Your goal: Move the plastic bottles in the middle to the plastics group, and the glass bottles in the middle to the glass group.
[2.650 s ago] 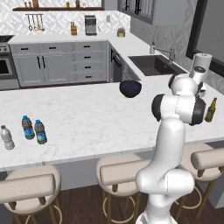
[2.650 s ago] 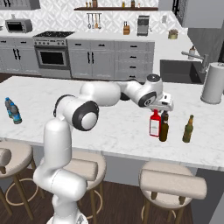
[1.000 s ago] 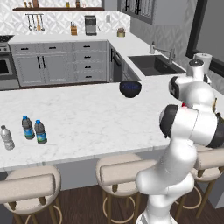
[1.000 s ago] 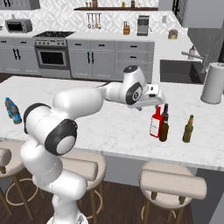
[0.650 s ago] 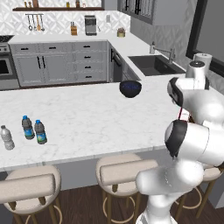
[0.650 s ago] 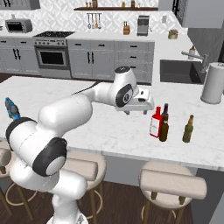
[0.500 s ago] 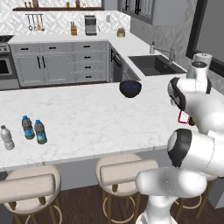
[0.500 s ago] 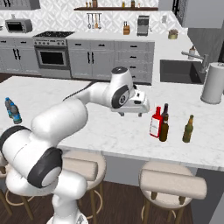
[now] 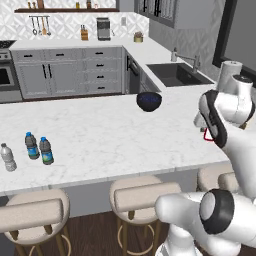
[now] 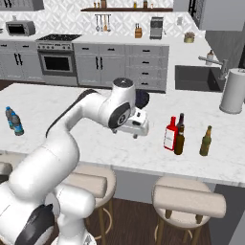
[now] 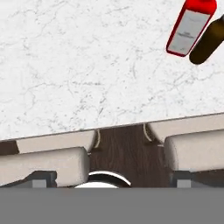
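Claw (image 10: 134, 127): hanging over the bare marble of the worktop (image 10: 86, 139), a little in from its front edge, spread wide with nothing between the tips.
Red bottle (image 10: 170, 133): upright near the front edge toward the sink end, white label facing out; clear of the claw, up in the top right corner of the hand view.
Brown bottle (image 10: 179, 139): touching or almost touching the red one on its far side, slim with a long neck.
Glass group (image 10: 205, 141): amber-green bottle just beyond the pair, same front edge; a second dark neck seems to peek behind the red bottle, hard to separate.
Blue-capped bottle (image 9: 46, 151): far off near the opposite end, standing close beside the other two water bottles; label colours too small to sort.
Handling, glass: probably rigid, heavy for its size, slick, breakable; tall and tippy, so likely best taken across the straight body at label height, not the neck.
Handling, plastic: likely light and squashy; gentle hold at mid-body.
Risk: neighbouring brown bottle easily knocked while closing on the red.
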You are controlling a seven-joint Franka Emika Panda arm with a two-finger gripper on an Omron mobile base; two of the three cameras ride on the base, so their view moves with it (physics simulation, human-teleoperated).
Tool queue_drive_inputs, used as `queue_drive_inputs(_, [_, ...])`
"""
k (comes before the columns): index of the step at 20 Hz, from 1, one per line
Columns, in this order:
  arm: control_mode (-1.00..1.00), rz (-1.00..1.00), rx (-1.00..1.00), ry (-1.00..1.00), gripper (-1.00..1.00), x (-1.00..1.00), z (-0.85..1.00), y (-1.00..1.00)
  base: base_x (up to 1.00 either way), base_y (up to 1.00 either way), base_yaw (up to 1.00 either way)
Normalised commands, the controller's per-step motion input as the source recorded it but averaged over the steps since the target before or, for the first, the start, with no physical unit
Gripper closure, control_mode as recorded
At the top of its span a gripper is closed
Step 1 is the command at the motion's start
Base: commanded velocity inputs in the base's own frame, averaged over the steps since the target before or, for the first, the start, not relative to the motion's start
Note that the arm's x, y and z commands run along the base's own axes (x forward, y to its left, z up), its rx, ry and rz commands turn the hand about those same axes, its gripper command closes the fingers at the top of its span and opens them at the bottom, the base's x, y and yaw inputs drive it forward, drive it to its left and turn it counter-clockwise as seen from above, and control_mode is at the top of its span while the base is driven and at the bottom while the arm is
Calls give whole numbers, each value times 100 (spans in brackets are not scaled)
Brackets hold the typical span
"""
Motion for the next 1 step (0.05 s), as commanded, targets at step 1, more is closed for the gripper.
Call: queue_drive_inputs(1, [-100, 0, 18, 0, -100, -78, 10, 48, 0, 0, 0])
